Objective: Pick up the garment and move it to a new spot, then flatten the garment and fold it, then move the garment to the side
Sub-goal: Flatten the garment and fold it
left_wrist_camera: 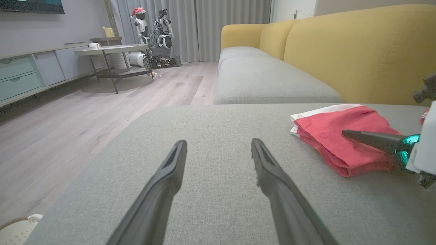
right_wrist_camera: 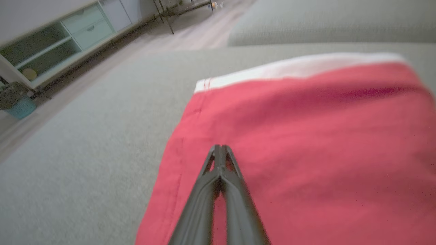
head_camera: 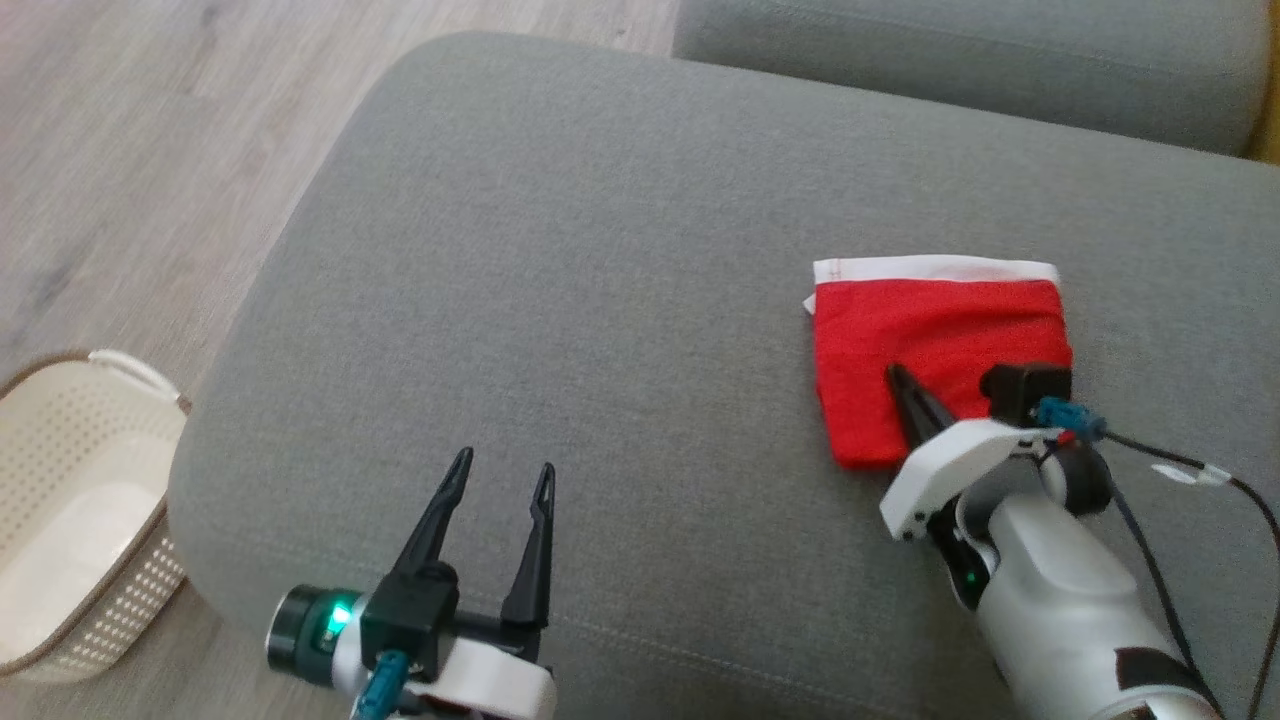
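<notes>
Broadly, the grey sofa cushion [head_camera: 600,300] carries the folded red garment [head_camera: 930,330] at the right centre of the head view, its white band toward the top and its long side running left to right. The right gripper [head_camera: 895,372] is much the nearer. Its fingers are pressed together and lie over the garment's lower part, pinching nothing visible. The left gripper [head_camera: 506,462] hovers at lower left, spread and empty.

Under the right fingers [head_camera: 913,402] the garment [head_camera: 935,330] is matt red cloth. The cushion [head_camera: 600,250] is coarse grey weave; the basket [head_camera: 60,480] left of the left fingers [head_camera: 534,545] is perforated plastic.
</notes>
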Controlling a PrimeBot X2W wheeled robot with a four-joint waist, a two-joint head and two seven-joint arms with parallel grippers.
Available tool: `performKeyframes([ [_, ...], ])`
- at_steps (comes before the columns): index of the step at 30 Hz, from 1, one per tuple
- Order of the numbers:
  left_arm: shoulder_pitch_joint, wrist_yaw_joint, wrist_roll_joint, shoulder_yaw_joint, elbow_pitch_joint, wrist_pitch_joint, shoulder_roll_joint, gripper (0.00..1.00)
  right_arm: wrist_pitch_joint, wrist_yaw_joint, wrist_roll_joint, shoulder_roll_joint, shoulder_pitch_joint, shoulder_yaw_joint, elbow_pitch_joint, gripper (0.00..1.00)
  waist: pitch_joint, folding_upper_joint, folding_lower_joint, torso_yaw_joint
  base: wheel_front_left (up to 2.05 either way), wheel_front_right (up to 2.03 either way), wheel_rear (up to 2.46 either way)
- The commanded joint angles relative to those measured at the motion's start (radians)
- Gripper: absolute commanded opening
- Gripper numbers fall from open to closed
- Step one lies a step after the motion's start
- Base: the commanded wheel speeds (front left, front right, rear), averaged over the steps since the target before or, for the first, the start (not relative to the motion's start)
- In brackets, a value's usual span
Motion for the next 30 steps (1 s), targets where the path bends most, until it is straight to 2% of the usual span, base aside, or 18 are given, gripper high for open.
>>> performKeyframes([
  [1, -0.029, 0.007, 0.0, 0.032, -0.032, -0.005, -0.006, 1.0, -0.013, 0.003, 0.004, 0.016, -0.032, 0.012, -0.054, 0.0, -0.013, 0.0, 0.0, -0.015, 0.0, 0.0, 0.0],
  [2, -0.027, 0.009, -0.002, 0.035, -0.037, -0.005, -0.006, 1.0, -0.013, 0.003, 0.001, 0.013, -0.028, 0.003, -0.092, 0.28, -0.019, 0.0, 0.0, -0.023, 0.0, 0.0, 0.0],
  [3, -0.024, 0.012, -0.006, 0.041, -0.042, -0.005, -0.006, 1.0, -0.013, 0.003, -0.01, 0.009, -0.019, -0.003, -0.137, 1.0, -0.025, 0.0, 0.0, -0.033, 0.0, 0.0, 0.0],
  [5, -0.018, 0.017, -0.015, 0.056, -0.052, -0.005, -0.006, 1.0, -0.014, 0.003, -0.033, 0.005, 0.012, -0.023, -0.245, 1.0, -0.035, 0.0, 0.0, -0.055, 0.0, 0.0, 0.0],
  [12, 0.015, 0.028, -0.063, 0.136, -0.087, -0.005, -0.006, 1.0, -0.014, 0.003, -0.053, -0.009, 0.239, -0.037, -0.739, 1.0, -0.078, 0.0, 0.0, -0.136, 0.0, 0.0, 0.0],
  [17, 0.027, 0.01, -0.058, 0.167, -0.133, -0.005, -0.007, 1.0, -0.014, 0.003, -0.04, -0.024, 0.399, -0.057, -0.951, 1.0, -0.098, 0.0, 0.0, -0.181, 0.0, 0.0, 0.0],
  [22, 0.053, -0.009, -0.038, 0.185, -0.178, -0.005, -0.007, 1.0, -0.014, 0.003, -0.056, -0.014, 0.518, -0.111, -1.047, 1.0, -0.112, 0.0, 0.0, -0.215, 0.0, 0.0, 0.0],
  [30, 0.09, 0.0, -0.01, 0.213, -0.16, -0.005, -0.006, 1.0, -0.014, 0.003, -0.115, -0.002, 0.614, -0.082, -1.031, 1.0, -0.126, 0.0, 0.0, -0.253, 0.0, 0.0, 0.0],
])
